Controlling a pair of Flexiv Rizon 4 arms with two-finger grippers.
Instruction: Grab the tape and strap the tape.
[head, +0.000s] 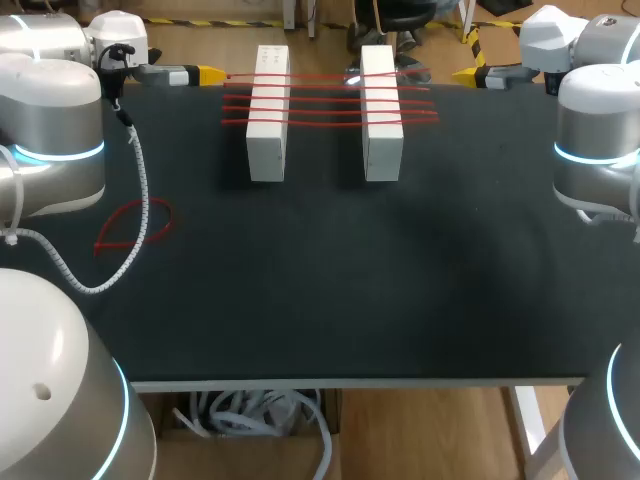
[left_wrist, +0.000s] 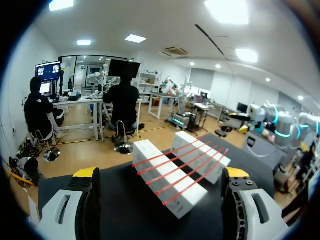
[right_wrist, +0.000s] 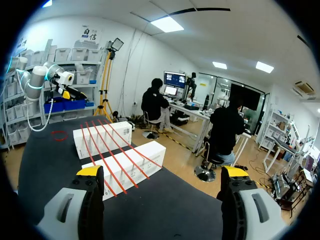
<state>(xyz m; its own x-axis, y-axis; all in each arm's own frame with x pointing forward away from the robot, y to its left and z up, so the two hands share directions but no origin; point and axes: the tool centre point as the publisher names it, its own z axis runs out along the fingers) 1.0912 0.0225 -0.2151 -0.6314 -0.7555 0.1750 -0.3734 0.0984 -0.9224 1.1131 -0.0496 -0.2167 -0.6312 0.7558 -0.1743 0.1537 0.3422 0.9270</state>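
- Across the two white boxes, five red tape strands are already stretching taut.
- Left of the boxes, a loose red tape loop is lying untouched.
- Flanking the boxes' far end, the left gripper and right gripper are hanging with jaws spread, empty.
- The grab is apparently not yet beginning; the left gripper is needing to descend and pinch the loop.

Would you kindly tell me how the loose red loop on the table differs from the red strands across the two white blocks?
The loose red loop lies slack and curled on the bare table; the red strands are pulled straight. The loop lies apart from the blocks, while the strands run as parallel lines over both white blocks. Both are thin and red.
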